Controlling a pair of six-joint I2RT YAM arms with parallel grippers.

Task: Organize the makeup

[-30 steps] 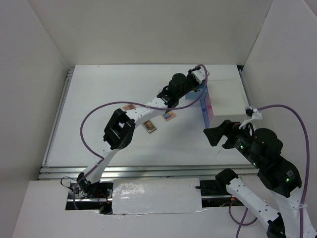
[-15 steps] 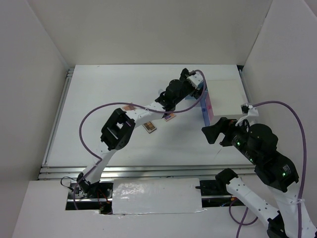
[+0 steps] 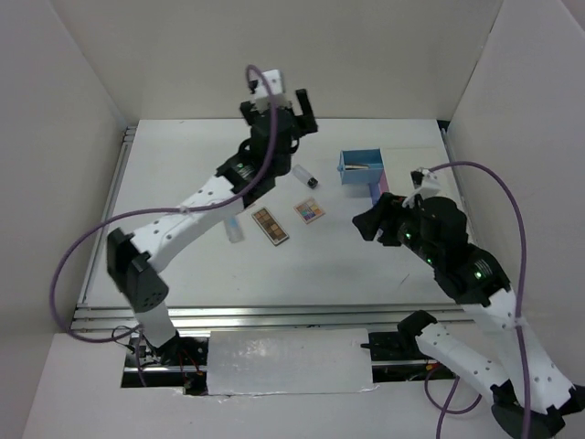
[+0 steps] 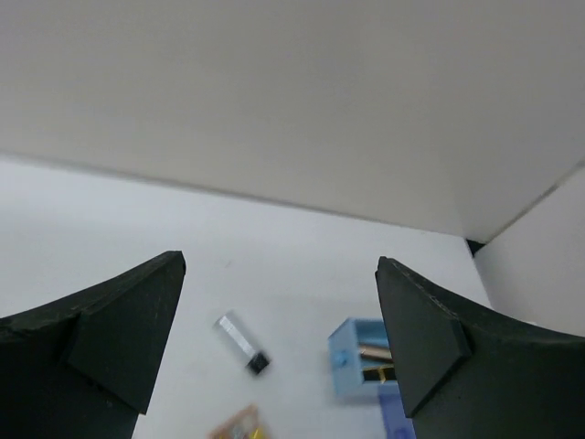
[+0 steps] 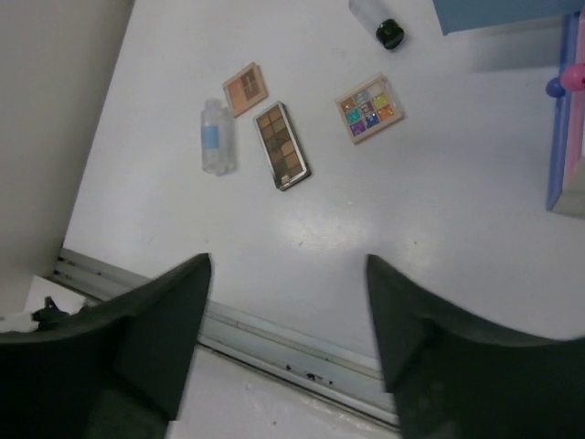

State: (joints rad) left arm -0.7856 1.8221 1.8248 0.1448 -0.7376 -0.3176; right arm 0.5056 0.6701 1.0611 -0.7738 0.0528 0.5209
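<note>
A flat white counter [image 3: 183, 183] fills the middle. Three plain white walls stand around it like the inside of a box: a back wall [image 3: 274, 55], a left wall [image 3: 46, 137] and a right wall [image 3: 530, 82]. A silver metal rail [image 3: 274, 315] runs along the near edge of the counter. A side rail [image 3: 105, 215] runs up the left edge. Below the near rail sits a white cover plate [image 3: 288, 361] with a bumpy shine. A small dark gap [image 3: 444, 123] shows in the far right corner. The light is soft and even. The shadows are pale, and the counter has a faint bright spot.
</note>
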